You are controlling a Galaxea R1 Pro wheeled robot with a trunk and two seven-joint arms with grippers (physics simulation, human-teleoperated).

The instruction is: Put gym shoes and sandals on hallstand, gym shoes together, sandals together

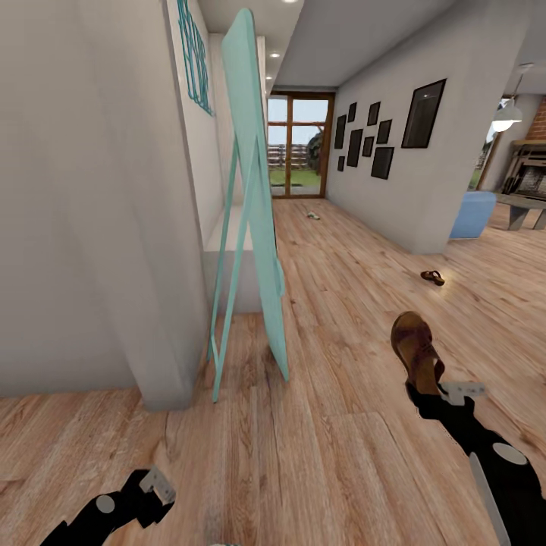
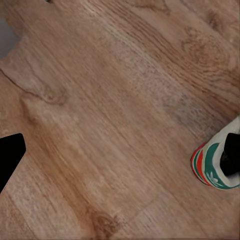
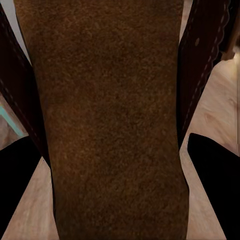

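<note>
My right gripper [image 1: 434, 391] is shut on a dark brown sandal [image 1: 416, 350], held above the corridor floor [image 1: 341, 455]; its tan footbed [image 3: 115, 120] runs between the two black fingers. The other sandal [image 1: 433, 277] lies on the floor further off to the right. My left gripper [image 1: 155, 485] hangs low at the left, open, its fingers [image 2: 10, 155] wide apart. A gym shoe's [image 2: 214, 167] red-and-green heel sits on the floor beside one fingertip. A small pale object [image 1: 313, 216], perhaps the other gym shoe, lies far down the corridor. The grey hallstand [image 1: 244, 287] stands against the left wall.
A tall teal standing mirror [image 1: 262, 227] leans in front of the hallstand's near end. A white wall corner [image 1: 152, 303] juts out at the left. Glass doors [image 1: 298, 144] close the corridor's far end. A blue seat [image 1: 472, 214] and a fireplace [image 1: 531, 171] are at the right.
</note>
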